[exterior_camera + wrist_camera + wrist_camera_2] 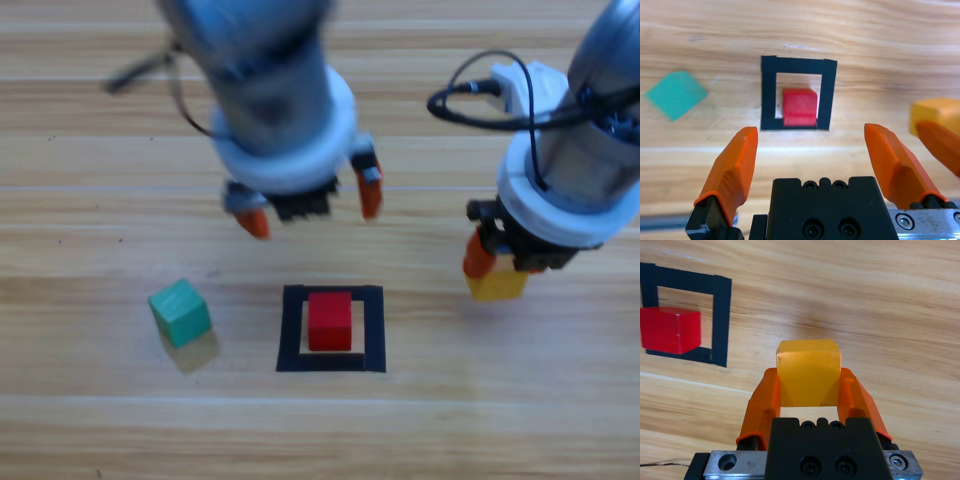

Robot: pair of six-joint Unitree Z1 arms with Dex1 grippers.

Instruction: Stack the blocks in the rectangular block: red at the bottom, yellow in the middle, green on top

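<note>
Items you had on the table, left to right: green cube [180, 311], below-left of your left gripper [314, 206], which hung wide open and empty; red cube [329, 320] inside the black tape square [372, 330], just below those jaws; yellow cube [497, 283], off the table, clamped in your right gripper [496, 262], right of the square.

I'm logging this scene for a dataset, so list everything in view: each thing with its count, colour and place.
red cube: one, red, inside the tape square.
tape square: one, black outline, on the table's middle.
green cube: one, teal-green, on the table left of the square.
yellow cube: one, yellow, held right of the square.
table: one, light wood.
left gripper: one, orange jaws open, above the square's far side.
right gripper: one, orange jaws shut on the yellow cube.
</note>
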